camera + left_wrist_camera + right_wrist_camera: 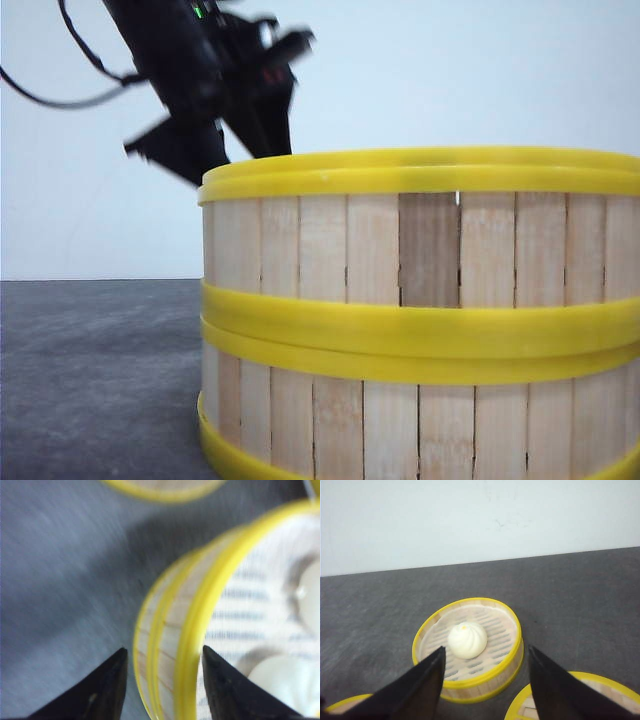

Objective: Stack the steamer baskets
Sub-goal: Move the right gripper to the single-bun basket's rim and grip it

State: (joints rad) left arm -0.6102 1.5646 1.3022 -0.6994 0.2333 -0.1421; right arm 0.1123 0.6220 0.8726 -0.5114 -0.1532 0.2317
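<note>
1. Yellow-rimmed wooden slats fill our front view: two steamer baskets already sit one on the other as a stack (430,320) close before the camera, their rims meeting at mid-height.

2. Our left tool (165,690) straddles the wall of the stack's top basket (240,630). One dark finger hangs outside over the grey counter (60,580), the other inside over the slatted floor. The jaws stand apart and we see no contact with the wall, so we judge it is gripping nothing. The picture is blurred, so fine contact is hard to tell.

3. Inside that top basket we make out white buns (285,680), one near the inner finger and another at the frame's edge.

4. The relation that matters: from the right wrist view, a single steamer basket (468,650) sits on the counter ahead of our right tool (485,680), centred between its two spread fingers but apart from them. It holds one white bun (467,640) with a small yellow dot on top.

5. Our right tool is spread wide and empty. It looks the nearer one to that lone basket, so we judge it should take the next pick, dropping over the rim.

6. Parts of two more yellow rims show at the bottom corners of the right wrist view; their contents are cut off.
</note>
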